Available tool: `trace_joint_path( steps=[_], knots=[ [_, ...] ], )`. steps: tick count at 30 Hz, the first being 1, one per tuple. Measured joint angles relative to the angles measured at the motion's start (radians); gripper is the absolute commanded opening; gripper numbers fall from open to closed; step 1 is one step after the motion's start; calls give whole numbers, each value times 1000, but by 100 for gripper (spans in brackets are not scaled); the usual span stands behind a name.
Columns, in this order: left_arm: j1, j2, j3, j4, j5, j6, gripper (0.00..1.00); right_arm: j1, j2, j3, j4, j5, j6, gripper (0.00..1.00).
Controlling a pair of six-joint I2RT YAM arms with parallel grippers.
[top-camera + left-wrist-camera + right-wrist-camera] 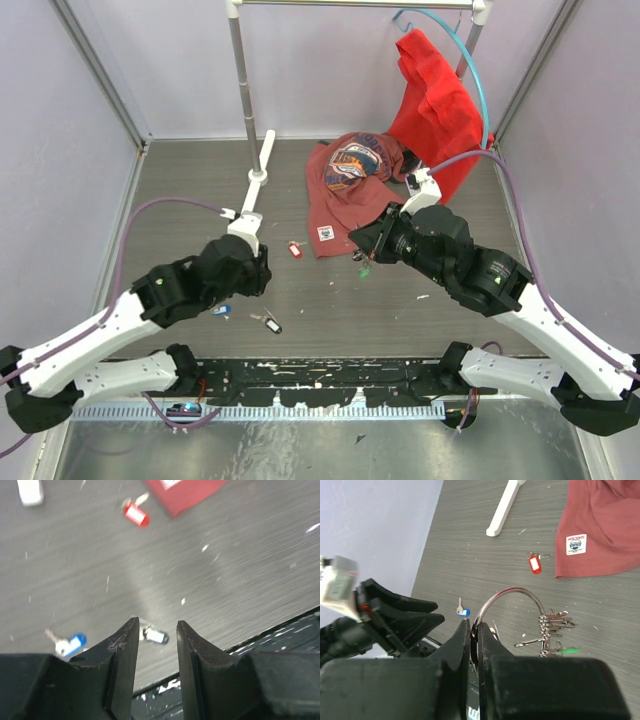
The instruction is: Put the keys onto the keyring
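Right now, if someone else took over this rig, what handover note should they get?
Right claw: shut on the keyring, held above the table. Several keys and a green tag hang on it.
Left claw: open and empty, above the black-and-white key.
Loose on the table: that key, a blue-tagged key and a red-tagged key.
Done: ring in hand.
Left: pick up each loose key and thread it onto the ring.
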Motion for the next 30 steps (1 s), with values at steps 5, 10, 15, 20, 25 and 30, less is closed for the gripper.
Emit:
trace_joint_path(
  steps=[5, 10, 15, 20, 25, 30],
  knots=[
    [0, 98, -81, -134, -27, -170, 49, 0, 2, 0, -37, 12, -12, 0],
    [-12, 153, -171, -172, -12, -266, 53, 0, 2, 0, -39, 16, -12, 0],
    [-16, 165, -229, -119, 27, -314, 53, 0, 2, 0, -39, 16, -12, 0],
    [-25, 213, -272, -29, 62, -336, 51, 0, 2, 0, -40, 16, -12, 0],
    [-29, 291, -301, 34, 80, -344, 48, 0, 2, 0, -40, 16, -12, 0],
    [-29, 348, -302, 70, 82, -343, 43, 0, 2, 0, -40, 16, -11, 0]
  ],
)
